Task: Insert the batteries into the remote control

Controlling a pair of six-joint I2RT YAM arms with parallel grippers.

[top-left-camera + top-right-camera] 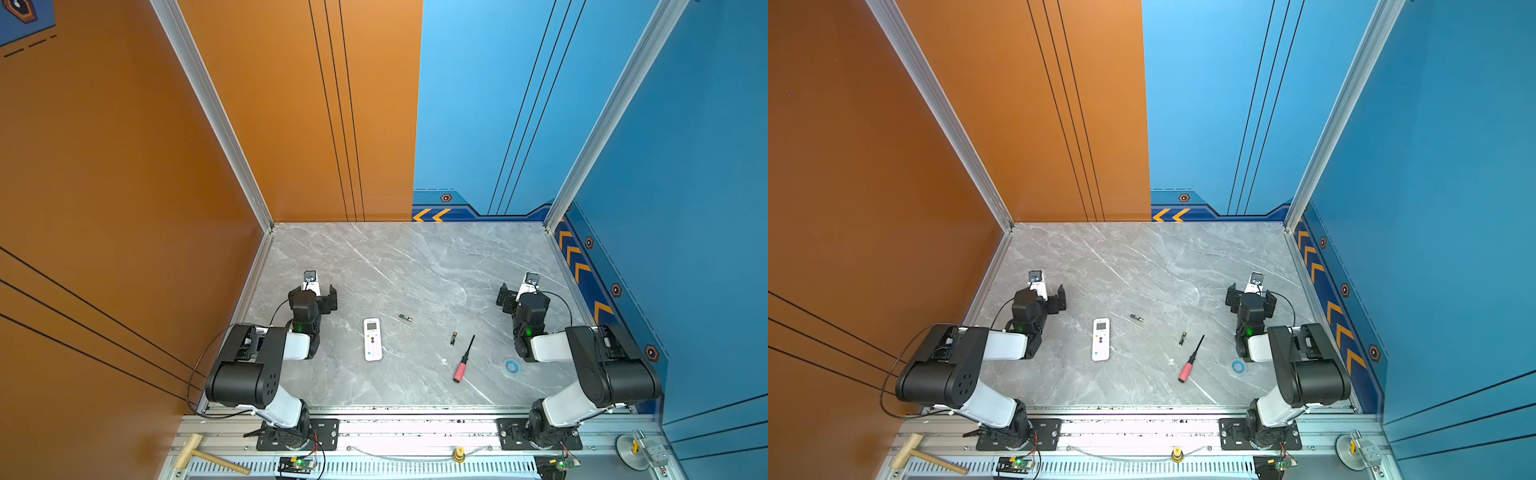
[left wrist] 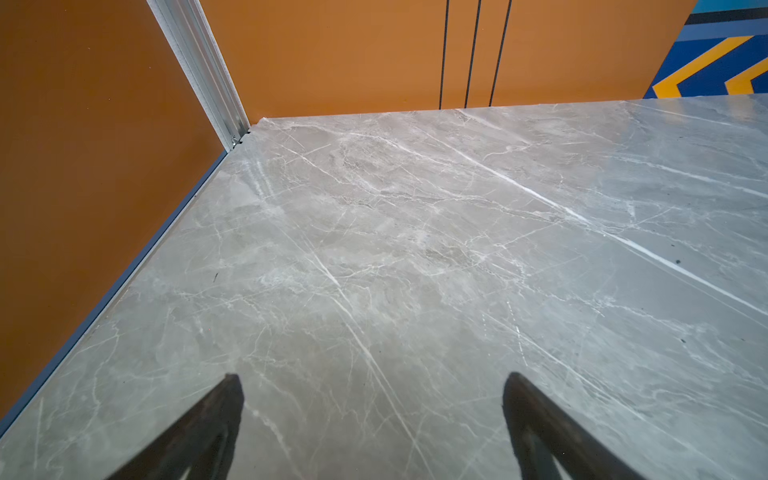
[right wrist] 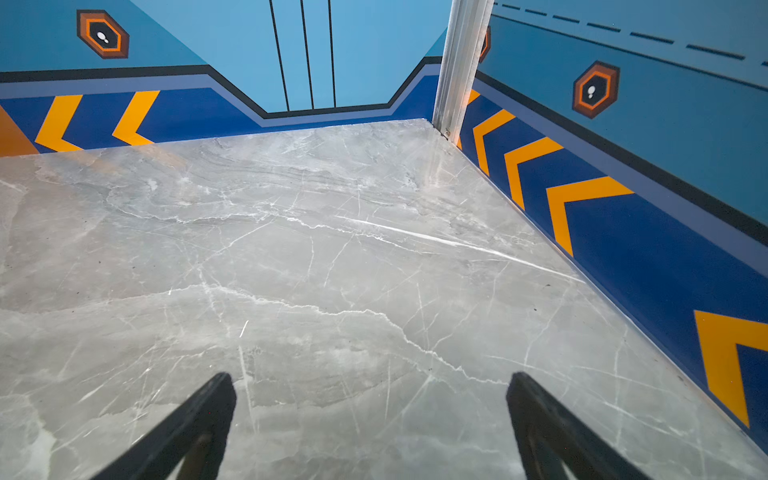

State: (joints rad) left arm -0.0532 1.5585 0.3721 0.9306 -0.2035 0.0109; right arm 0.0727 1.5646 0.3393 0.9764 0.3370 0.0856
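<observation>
We find the remote control (image 1: 372, 339) lying button-side up, long axis running near-to-far, nearer the left gripper (image 1: 322, 297), which like the right gripper (image 1: 515, 296) stands spread and empty.

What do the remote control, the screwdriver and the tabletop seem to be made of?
Remote control: likely white plastic, smooth, with a small grey screen. Screwdriver: pink handle, probably plastic or rubber; thin black shaft, presumably metal. Tabletop: grey marble look with white veins, glossy; stone or laminate, cannot tell.
</observation>
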